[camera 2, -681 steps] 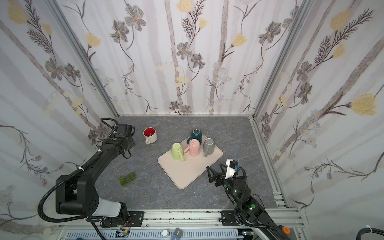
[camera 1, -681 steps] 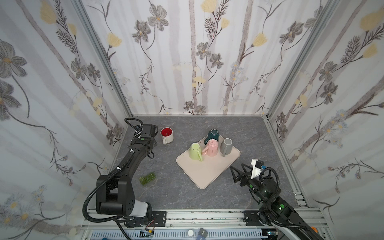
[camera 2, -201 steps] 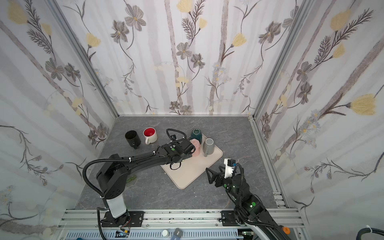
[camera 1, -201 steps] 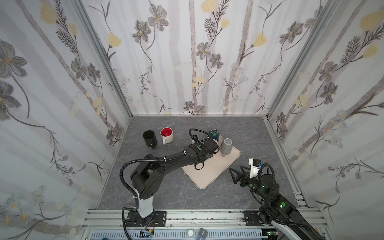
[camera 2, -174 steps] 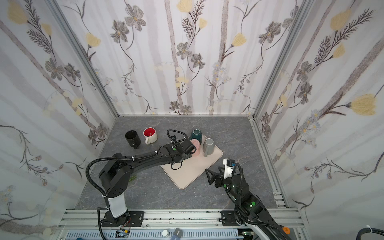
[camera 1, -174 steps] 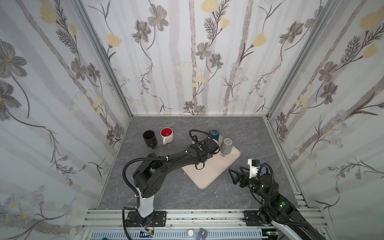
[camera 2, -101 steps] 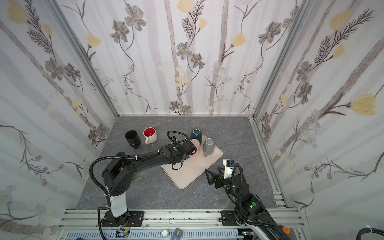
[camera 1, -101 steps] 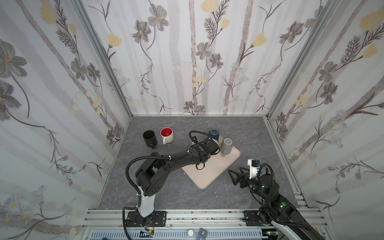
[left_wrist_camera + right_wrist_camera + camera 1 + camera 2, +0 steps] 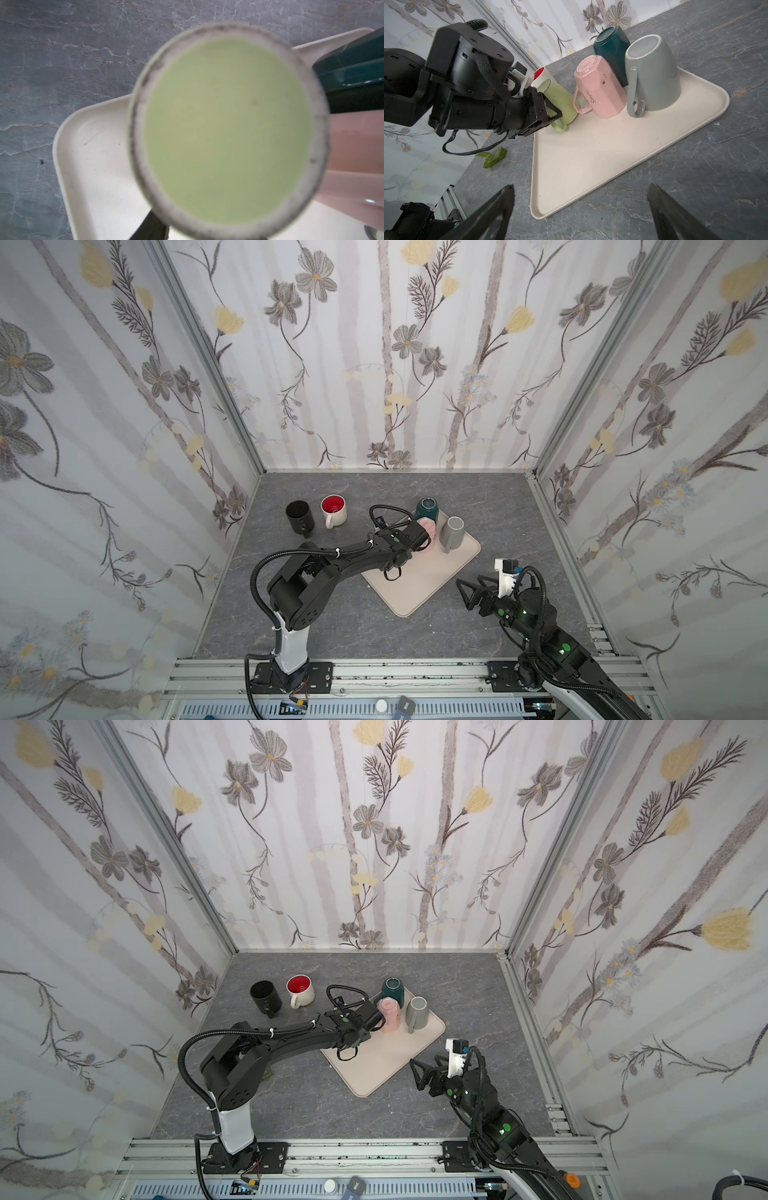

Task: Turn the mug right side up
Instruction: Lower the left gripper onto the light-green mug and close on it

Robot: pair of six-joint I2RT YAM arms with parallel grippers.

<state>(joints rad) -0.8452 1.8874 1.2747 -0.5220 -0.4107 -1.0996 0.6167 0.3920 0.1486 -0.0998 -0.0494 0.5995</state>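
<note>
A light green mug stands upside down at the tray's left corner, next to the pink mug. My left gripper reaches in from the left and is shut on the green mug's body; one finger lies against its side just above the handle. In the left wrist view the mug's base fills the picture. In both top views the gripper hides the mug. My right gripper hovers open and empty near the tray's front right edge.
Upside down on the tray also stand a teal mug and a grey mug. A black mug and a white mug with a red inside stand upright at the back left. A small green piece lies left of the tray.
The left arm came over from the back left, where the black mug now stands, to the tray. Over the last second its jaws narrowed onto the green mug. The right arm stayed put.
</note>
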